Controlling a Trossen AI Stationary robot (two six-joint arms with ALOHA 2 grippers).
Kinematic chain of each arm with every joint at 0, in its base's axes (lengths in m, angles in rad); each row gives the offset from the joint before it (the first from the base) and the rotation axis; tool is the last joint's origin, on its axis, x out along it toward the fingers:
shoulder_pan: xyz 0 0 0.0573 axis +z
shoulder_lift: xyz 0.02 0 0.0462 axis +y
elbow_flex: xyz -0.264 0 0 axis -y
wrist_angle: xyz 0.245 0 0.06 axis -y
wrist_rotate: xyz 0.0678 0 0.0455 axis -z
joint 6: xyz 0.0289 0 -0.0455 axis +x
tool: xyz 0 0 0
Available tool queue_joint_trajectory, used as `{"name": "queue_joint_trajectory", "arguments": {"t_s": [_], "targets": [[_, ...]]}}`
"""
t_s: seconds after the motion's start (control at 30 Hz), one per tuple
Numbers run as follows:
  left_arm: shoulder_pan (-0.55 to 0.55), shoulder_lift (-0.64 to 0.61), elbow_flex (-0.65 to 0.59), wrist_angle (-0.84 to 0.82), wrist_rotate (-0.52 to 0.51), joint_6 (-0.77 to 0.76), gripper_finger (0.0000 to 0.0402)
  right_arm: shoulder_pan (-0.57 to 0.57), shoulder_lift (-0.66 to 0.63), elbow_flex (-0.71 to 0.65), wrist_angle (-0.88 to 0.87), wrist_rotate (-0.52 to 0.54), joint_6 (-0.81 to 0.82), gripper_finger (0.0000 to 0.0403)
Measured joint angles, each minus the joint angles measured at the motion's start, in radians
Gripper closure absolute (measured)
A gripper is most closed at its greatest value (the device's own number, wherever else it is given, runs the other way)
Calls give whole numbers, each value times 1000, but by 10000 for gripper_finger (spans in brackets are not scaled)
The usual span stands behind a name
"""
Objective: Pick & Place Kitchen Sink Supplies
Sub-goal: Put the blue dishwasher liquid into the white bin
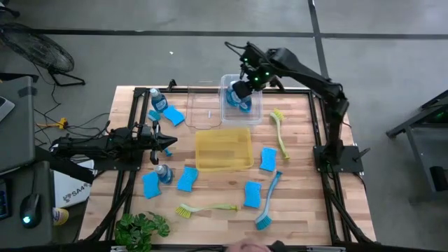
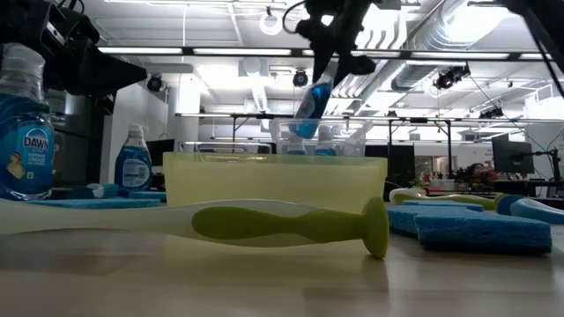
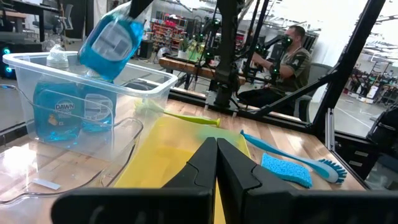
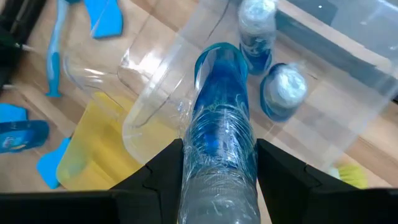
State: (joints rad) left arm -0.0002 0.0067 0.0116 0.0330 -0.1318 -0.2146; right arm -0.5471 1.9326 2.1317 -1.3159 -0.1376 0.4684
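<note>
Right end effector (image 1: 243,89) is closed on a bottle (image 4: 219,124) of blue liquid, w/ one finger on each side of the bottle body. Bottle hangs tilted above the clear bin (image 1: 253,106) at approx. 12 o'clock on the tabletop (image 1: 301,203). Two more bottles (image 4: 256,28) already stand inside that bin, side by side.

A 2nd clear bin (image 1: 203,112) sits just beside the first, at its 9 o'clock. Yellow bin (image 1: 224,148) sits near tabletop centre, at 6 o'clock from the clear pair.

Left end effector (image 1: 168,142) rests at 9 o'clock of the yellow bin, fingers pressed together, holding nothing.

Remaining supplies on the tabletop:
- Bottle (image 1: 157,100) at approx. 10 o'clock, w/ a sponge (image 1: 173,115) just beside it.
- Bottle (image 1: 164,173) at approx. 8 o'clock, between two sponges (image 1: 150,185) and (image 1: 187,179).
- Yellow-green brush (image 1: 280,131) at 3 o'clock of the yellow bin.
- Sponge (image 1: 267,159) at approx. 4 o'clock.
- Blue brush (image 1: 268,201) at approx. 5 o'clock, w/ a sponge (image 1: 252,194) touching its 9 o'clock side.
- 2nd yellow-green brush (image 1: 206,208) at 6 o'clock.

Leafy plant (image 1: 142,227) at the 7 o'clock corner. A seated person (image 3: 291,59) shows beyond the tabletop in the left wrist view.
</note>
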Motion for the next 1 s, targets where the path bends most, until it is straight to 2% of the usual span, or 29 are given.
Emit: {"name": "queue_joint_trajectory", "arguments": {"t_s": [0.2,0.43,0.6,1.0], "targets": [[0,0,0,0,0,0,400,-10,80,28,-13,-37,-40,240],[0,0,0,0,0,0,400,-10,147,27,-33,-26,-87,240],[0,0,0,0,0,0,400,-11,182,27,-30,11,-89,240],[0,0,0,0,0,0,400,13,240,27,6,13,-76,240]]}}
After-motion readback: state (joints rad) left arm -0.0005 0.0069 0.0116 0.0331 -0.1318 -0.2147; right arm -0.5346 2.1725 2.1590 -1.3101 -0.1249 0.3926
